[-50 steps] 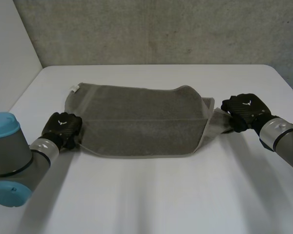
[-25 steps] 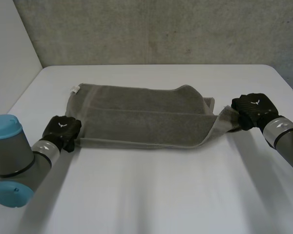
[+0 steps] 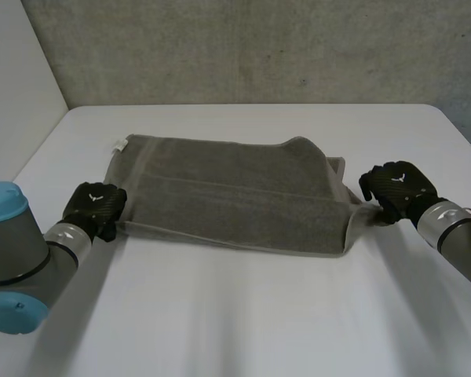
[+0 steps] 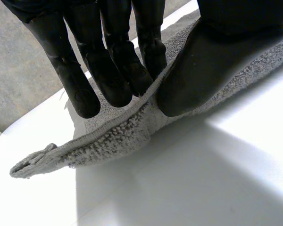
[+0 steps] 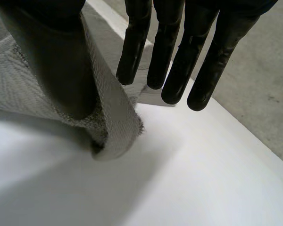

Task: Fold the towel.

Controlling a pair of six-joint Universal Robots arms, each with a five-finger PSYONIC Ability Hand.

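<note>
A grey towel (image 3: 235, 200) lies folded lengthwise across the white table, with a small white tag at its far left corner. My left hand (image 3: 96, 206) is at the towel's near left corner. Seen from the left wrist, the fingers (image 4: 108, 70) and thumb pinch the towel's edge (image 4: 113, 136) between them. My right hand (image 3: 396, 188) is at the near right corner. Seen from the right wrist, the towel's corner (image 5: 115, 127) hangs over the thumb (image 5: 61, 61), and the straight fingers (image 5: 179, 52) stand apart from the cloth.
The white table (image 3: 235, 330) stretches bare in front of the towel. A grey concrete wall (image 3: 259, 47) stands behind the table's far edge, and a pale wall runs along the left.
My right hand's fingers have let go of the towel's right corner and straightened. My left hand has closed on the left corner. The towel's near edge now lies lower and flatter.
</note>
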